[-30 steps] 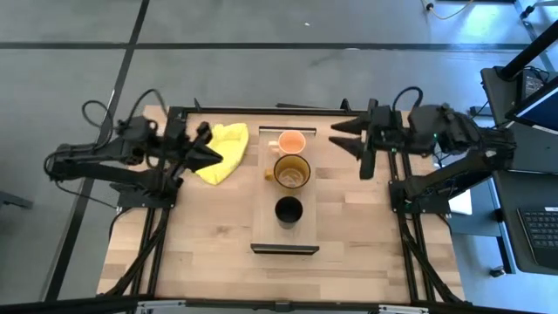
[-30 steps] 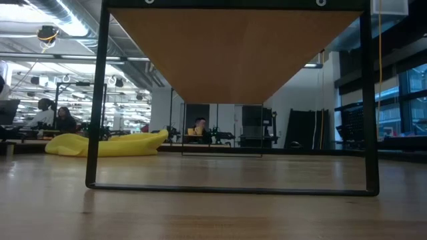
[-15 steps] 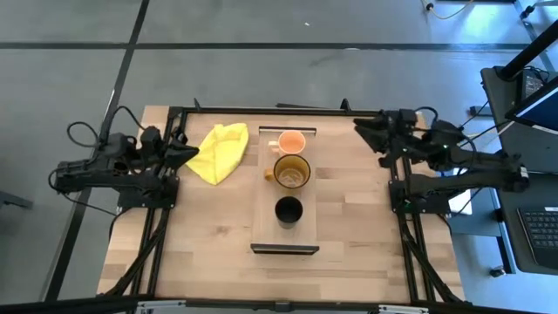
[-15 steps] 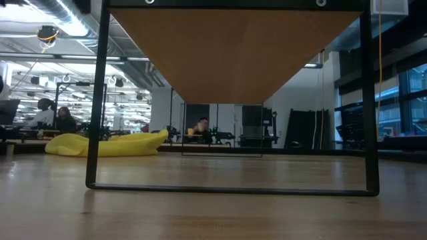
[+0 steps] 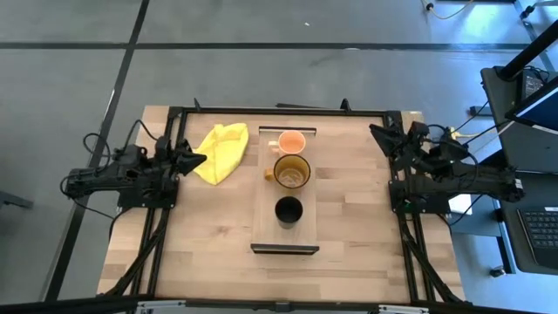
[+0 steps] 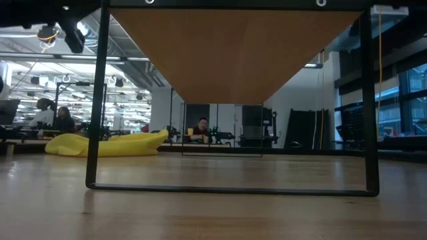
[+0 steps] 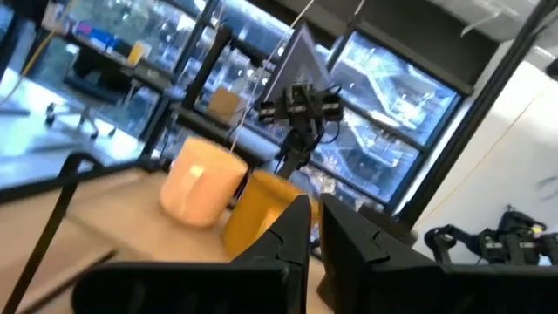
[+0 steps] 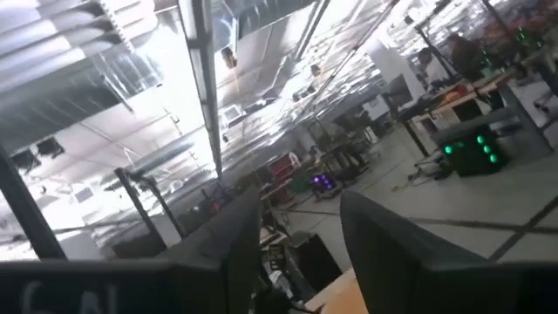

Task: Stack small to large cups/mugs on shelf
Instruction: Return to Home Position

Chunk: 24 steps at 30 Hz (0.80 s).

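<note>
The shelf [image 5: 264,228] lies across the table's middle, and its underside [image 6: 240,53] fills the low view. Three vessels stand on it in a row by their bases: the peach mug [image 5: 292,141] at the far end, the amber mug [image 5: 292,172] next to it, and the black cup [image 5: 289,210] nearer. The left wrist view shows the peach mug [image 7: 205,183] and the amber mug [image 7: 257,208]. My left gripper [image 5: 197,160] is shut and empty at the table's left, beside the yellow cloth. My right gripper [image 5: 377,133] is open and empty at the far right.
A yellow cloth [image 5: 222,150] lies left of the shelf's far end and shows in the low view [image 6: 107,143]. The shelf's dark end bracket [image 6: 99,100] stands on the table. Bare tabletop [image 5: 357,218] lies on both sides of the shelf. People sit in the room behind.
Both arms have drawn back from the shelf, the left toward the table's left edge and the right toward its right edge. My left gripper has stayed shut while going. The mugs, the cup and the cloth have stayed where they were.
</note>
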Each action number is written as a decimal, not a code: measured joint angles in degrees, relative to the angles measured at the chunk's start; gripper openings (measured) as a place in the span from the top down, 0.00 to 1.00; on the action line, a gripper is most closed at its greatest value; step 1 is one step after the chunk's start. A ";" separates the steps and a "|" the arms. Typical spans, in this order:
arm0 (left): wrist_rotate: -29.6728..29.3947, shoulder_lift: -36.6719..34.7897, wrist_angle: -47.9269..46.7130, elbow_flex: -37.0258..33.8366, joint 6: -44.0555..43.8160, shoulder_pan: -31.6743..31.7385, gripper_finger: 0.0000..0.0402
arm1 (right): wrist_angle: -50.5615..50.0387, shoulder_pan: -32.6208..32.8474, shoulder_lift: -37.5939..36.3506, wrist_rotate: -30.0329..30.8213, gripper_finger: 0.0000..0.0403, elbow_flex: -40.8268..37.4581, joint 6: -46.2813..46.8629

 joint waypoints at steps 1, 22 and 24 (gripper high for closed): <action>-0.03 0.02 -0.24 -0.58 -0.39 0.00 0.95 | -0.01 0.00 -1.30 0.47 0.60 -1.31 0.61; -4.95 0.00 -25.59 -2.16 -6.55 0.02 0.95 | -1.66 0.00 -20.40 8.05 0.60 -23.47 11.56; -6.22 0.00 -29.59 -2.16 -6.90 0.02 0.95 | -6.72 0.00 -20.42 10.05 0.60 -23.47 13.96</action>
